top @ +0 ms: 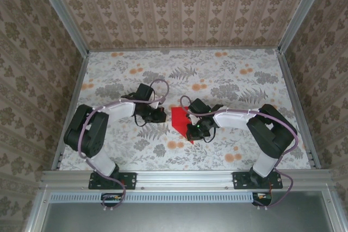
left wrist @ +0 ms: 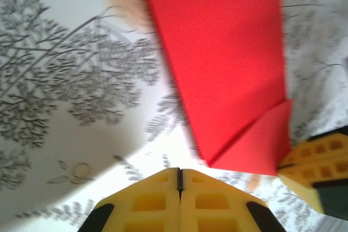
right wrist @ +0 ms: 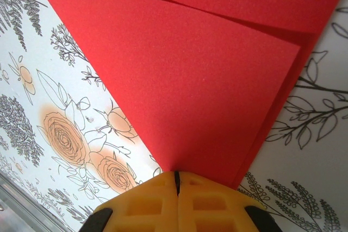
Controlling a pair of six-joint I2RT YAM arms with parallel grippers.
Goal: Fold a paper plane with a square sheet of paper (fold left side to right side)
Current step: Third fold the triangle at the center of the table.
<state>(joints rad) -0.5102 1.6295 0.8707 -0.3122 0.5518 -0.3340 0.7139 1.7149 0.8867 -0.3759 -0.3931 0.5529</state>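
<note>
The paper (top: 179, 120) lay flat at the middle of the table, between the two grippers. It was no plain square: a triangular flap (left wrist: 261, 139) was turned over at one corner, and the right wrist view showed one red layer lying over another with their edges slightly out of line.

The right gripper (right wrist: 175, 180) had its fingers pressed together, with the paper's pointed corner meeting their tips. Whether that corner was pinched between them or only pressed down under them, I could not tell. The left gripper (left wrist: 179, 180) was also closed, holding nothing, its tips just short of the paper's near edge and close beside the right one's yellow finger (left wrist: 318, 158).

The main risk, as I judged it, was slip. The paper was thin and rested on a smooth cloth (top: 228, 74), so a push from the left could have slid the whole sheet rather than turned the left side over, unless the right gripper pinned it firmly. The layers were already misaligned, so a further crease could have run crooked. With closed tips, catching a flat edge would have been hard, and digging for it might have crumpled the paper. The grippers were near enough to knock together.
</note>
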